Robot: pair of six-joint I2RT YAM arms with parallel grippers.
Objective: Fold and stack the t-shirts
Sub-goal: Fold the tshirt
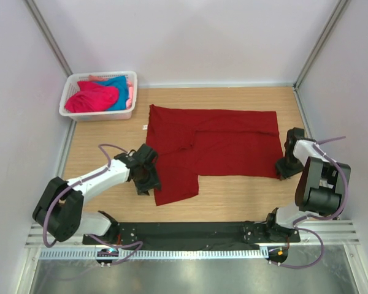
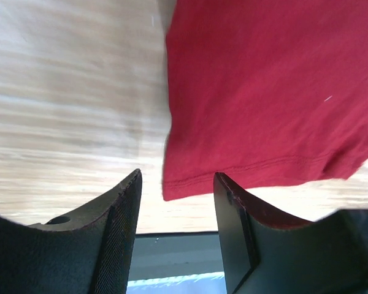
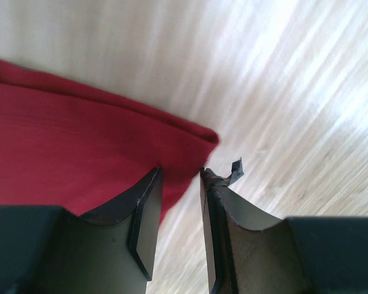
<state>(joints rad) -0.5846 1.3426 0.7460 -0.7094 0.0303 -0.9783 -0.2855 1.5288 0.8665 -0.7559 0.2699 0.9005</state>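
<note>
Your left gripper (image 2: 178,177) fills the bottom of its wrist view, fingers well apart and holding nothing. The near hem corner of the red shirt (image 2: 270,92) lies just beyond the gap between them, on the table (image 2: 67,92).

Your right gripper (image 3: 180,171) has its fingers a narrow way apart, with bare wood showing through the gap. The shirt's edge runs under the tips there, and you can see no cloth pinched between them.

From above, the red shirt lies spread across the middle of the table, with a flap reaching toward the near edge on the left side. One gripper sits at each end of it. At the far left corner a basket (image 1: 97,115) holds a pink shirt (image 1: 92,98) and a blue shirt (image 1: 118,86), both crumpled.
</note>
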